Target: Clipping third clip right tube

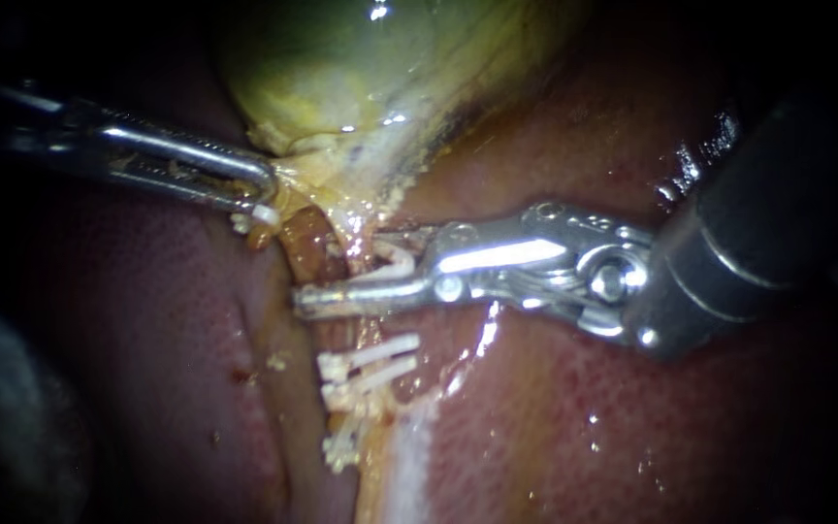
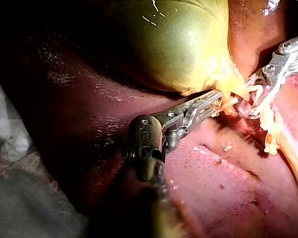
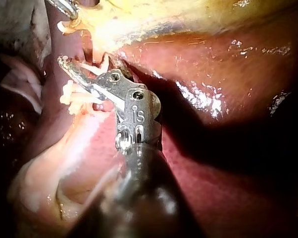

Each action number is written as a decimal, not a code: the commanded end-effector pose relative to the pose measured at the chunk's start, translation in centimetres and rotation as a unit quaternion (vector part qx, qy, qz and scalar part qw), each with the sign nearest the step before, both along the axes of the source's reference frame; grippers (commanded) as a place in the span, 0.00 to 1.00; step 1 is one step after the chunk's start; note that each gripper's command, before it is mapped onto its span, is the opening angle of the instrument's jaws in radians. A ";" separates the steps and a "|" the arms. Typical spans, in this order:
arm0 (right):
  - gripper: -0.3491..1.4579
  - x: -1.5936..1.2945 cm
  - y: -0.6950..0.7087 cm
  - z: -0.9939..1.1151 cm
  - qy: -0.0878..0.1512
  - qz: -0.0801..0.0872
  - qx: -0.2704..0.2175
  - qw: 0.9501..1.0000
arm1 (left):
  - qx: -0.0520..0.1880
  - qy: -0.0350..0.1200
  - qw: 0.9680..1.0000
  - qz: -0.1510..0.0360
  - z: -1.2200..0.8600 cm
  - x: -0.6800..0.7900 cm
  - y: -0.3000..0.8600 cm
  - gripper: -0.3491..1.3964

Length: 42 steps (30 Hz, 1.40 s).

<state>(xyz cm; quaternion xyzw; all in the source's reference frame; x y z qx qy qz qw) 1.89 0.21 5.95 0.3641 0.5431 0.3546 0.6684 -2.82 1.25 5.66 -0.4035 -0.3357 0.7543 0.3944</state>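
- In the endoscope view, the left instrument [image 1: 262, 189] has its jaws closed on the yellow lower end of the gallbladder [image 1: 341, 68]. Its shaft fades into the dark.
- The right instrument [image 1: 346, 272] has its jaws apart, carrying a white clip [image 1: 395, 260] above two set clips [image 1: 370, 364]. The brown tube [image 1: 307, 247] shows above and below the jaws.
- In the left wrist view, the left instrument's jaws pinch yellow tissue. The right instrument is cut off at the edge.
- In the right wrist view, one jaw is clear and the clip can be made out.

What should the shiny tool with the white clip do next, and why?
Probably close the right instrument so its white clip shuts on the tube: the clip seems open around it, beside two clips already on, while the left instrument holds the gallbladder.
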 end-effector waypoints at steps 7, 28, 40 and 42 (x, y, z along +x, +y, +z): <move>0.44 0.04 0.13 -0.26 0.062 0.031 0.015 0.997 | 0.000 0.000 1.000 0.000 0.01 0.00 -0.01 0.00; 0.07 -0.10 0.25 -0.48 0.036 0.102 0.069 0.992 | -0.001 0.001 1.000 -0.001 0.02 -0.01 -0.01 0.00; 0.00 -0.16 0.19 -0.52 0.040 0.092 0.079 0.992 | -0.001 0.001 1.000 -0.001 0.01 -0.01 -0.01 0.00; 0.00 -0.15 0.18 -0.52 0.040 0.092 0.079 0.992 | -0.001 0.001 1.000 -0.001 0.01 -0.01 -0.01 0.00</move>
